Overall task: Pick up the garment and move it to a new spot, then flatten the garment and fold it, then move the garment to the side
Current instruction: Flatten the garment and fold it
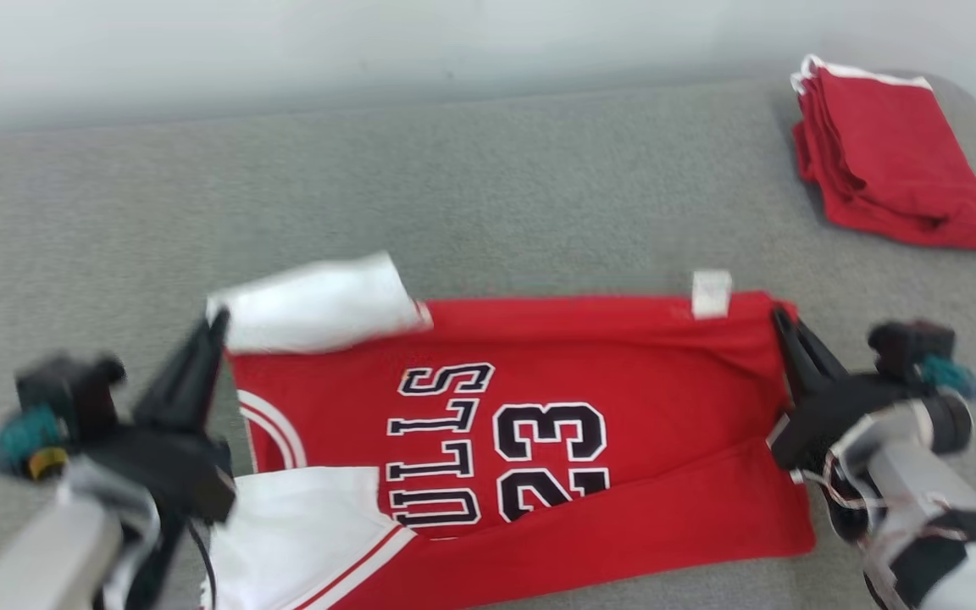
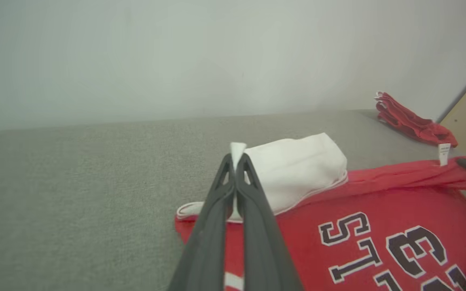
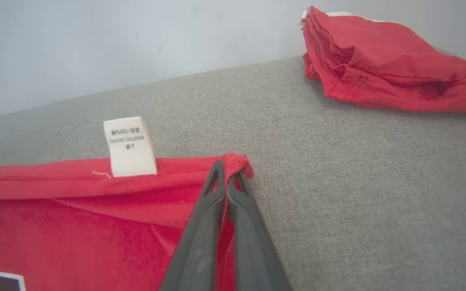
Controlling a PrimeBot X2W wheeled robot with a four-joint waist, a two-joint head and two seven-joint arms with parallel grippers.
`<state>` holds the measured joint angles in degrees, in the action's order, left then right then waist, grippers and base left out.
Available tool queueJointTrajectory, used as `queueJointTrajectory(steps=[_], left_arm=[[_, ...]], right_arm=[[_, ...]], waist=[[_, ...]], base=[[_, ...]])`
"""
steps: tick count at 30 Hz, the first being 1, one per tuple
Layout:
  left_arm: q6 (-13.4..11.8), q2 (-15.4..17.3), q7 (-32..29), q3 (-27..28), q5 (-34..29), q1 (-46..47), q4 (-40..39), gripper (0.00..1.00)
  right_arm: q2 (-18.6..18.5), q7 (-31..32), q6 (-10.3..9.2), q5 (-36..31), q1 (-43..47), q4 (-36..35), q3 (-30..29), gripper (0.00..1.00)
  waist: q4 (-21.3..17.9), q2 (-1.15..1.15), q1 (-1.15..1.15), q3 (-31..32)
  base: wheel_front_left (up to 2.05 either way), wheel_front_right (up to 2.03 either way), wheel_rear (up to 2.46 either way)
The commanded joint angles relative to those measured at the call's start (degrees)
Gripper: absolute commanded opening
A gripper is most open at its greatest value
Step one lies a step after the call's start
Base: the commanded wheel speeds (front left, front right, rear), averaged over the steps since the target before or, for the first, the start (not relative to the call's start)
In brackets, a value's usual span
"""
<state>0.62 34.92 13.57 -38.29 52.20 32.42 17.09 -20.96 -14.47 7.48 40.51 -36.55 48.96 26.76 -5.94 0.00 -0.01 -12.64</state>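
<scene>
A grey fabric-covered surface [image 1: 488, 186] runs across the head view, backed by a pale wall [image 1: 369, 42]. In the near middle of it lies the red jersey [image 1: 640, 398], stretched sideways between the two arms. It carries black, white-edged letters and the number 23, and these read turned on their side. Its near edge is folded up over the lower part of the print. A white sleeve [image 1: 318, 313] lies doubled over the jersey's far left corner, and another white part with red stripes [image 1: 302, 534] sits at the near left.

Well apart from the jersey, at the far right of the surface, rests a folded stack of red cloth [image 1: 895, 161] with a thin white edge.

The left gripper [image 1: 217, 326] is at the jersey's far left corner. Its two dark fingers are pressed together, pinching a tip of the white sleeve that pokes up between them in the left wrist view. The right gripper [image 1: 780, 326] is at the far right corner, fingers likewise closed on the bunched red hem.

A small white care label [image 1: 711, 294] stands up from the far edge, just beside the right gripper's fingers.
</scene>
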Motion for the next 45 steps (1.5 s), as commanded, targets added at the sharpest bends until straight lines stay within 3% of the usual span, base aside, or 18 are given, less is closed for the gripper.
queueJointTrajectory(steps=[1,12,15,25,26,27,28,35,40,45], left_arm=[[-1.66,0.21,0.72,0.47,0.05,-4.2,-3.48,0.0],[-6.61,-3.01,1.49,-0.36,-1.18,-17.59,-13.58,0.0],[-6.82,-4.06,1.56,-1.08,-1.87,-19.21,-12.45,0.0],[-4.02,-8.69,1.57,0.76,-4.71,-20.33,-3.43,0.0],[-3.71,-9.15,1.57,1.17,-5.43,-20.17,-2.71,0.13],[-3.6,-9.73,1.57,1.71,-5.85,-20.17,-2.21,0.62],[-3.42,-10.31,1.57,2.26,-6.37,-20.4,-1.85,1.0],[-4.43,-12.92,1.57,9.57,-15.59,-23.21,-3.49,1.0],[-5.58,-17.11,1.57,18.6,-23.91,-27.33,-7.36,1.0],[-4.53,-21.83,1.58,26.61,-31.41,-31.22,-10.14,1.0]], right_arm=[[-0.93,-0.48,-0.02,1.1,2.72,-1.55,-0.92,0.0],[-4.01,-0.75,-0.02,1.86,13.32,-9.12,-7.27,0.0],[-4.45,-0.15,-0.02,1.49,16.24,-11.04,-8.23,0.0],[-2.85,3.06,-0.02,-1.29,20.13,-13.26,-11.34,0.01],[-2.63,3.33,-0.02,-1.59,20.4,-13.41,-11.63,0.35],[-2.53,3.57,-0.02,-1.8,20.59,-13.62,-11.95,0.82],[-2.53,3.67,-0.02,-1.96,20.91,-13.93,-12.29,1.0],[-2.82,3.54,-0.02,-2.71,23.64,-17.23,-14.33,1.0],[-2.34,5.06,-0.02,-3.41,24.46,-17.91,-15.84,1.0],[-0.64,8.87,-0.01,-5.15,22.23,-14.72,-17.03,1.0]], waist=[[1.79,0.0,0.01,1.79],[5.15,0.0,0.01,3.7],[5.81,0.0,0.01,3.96],[6.23,0.0,0.01,4.49],[6.24,0.0,0.01,4.57],[6.22,0.0,0.01,4.65],[6.2,0.0,0.01,4.78],[6.2,0.0,0.01,6.22],[6.44,0.0,0.01,7.45],[6.9,0.0,0.01,8.03]], base=[[0.0,0.0,0.0],[0.0,0.0,0.0],[0.0,0.0,0.0],[0.0,0.0,0.0],[0.0,0.0,0.0],[0.0,0.0,0.0],[0.0,0.0,0.0],[0.0,0.0,0.0],[0.0,0.0,0.0],[0.0,0.0,0.0]])
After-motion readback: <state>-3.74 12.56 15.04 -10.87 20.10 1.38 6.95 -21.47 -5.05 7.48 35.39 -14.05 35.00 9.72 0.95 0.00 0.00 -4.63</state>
